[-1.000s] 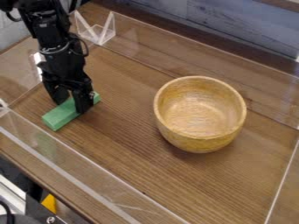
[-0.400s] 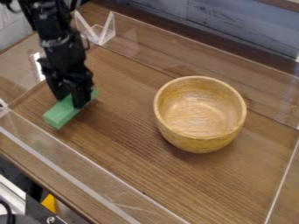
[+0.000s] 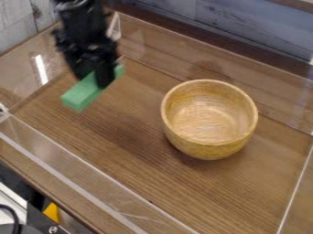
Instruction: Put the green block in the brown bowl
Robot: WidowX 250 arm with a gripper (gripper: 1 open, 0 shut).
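A wooden table (image 3: pixel 134 151) ringed by clear walls (image 3: pixel 73 187).

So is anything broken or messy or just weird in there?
Nothing looks broken or spilled. The brown bowl sits upright and empty on the wooden table. The only unusual thing is the green block hanging tilted in the air, because the tool is holding it around its middle.

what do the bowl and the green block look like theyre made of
Bowl: looks like light tan wood, visible grain rings inside, smooth, low sheen. Green block, held in the gripper: uniform bright green, matte, no grain showing; painted wood, plastic or foam, can't tell.
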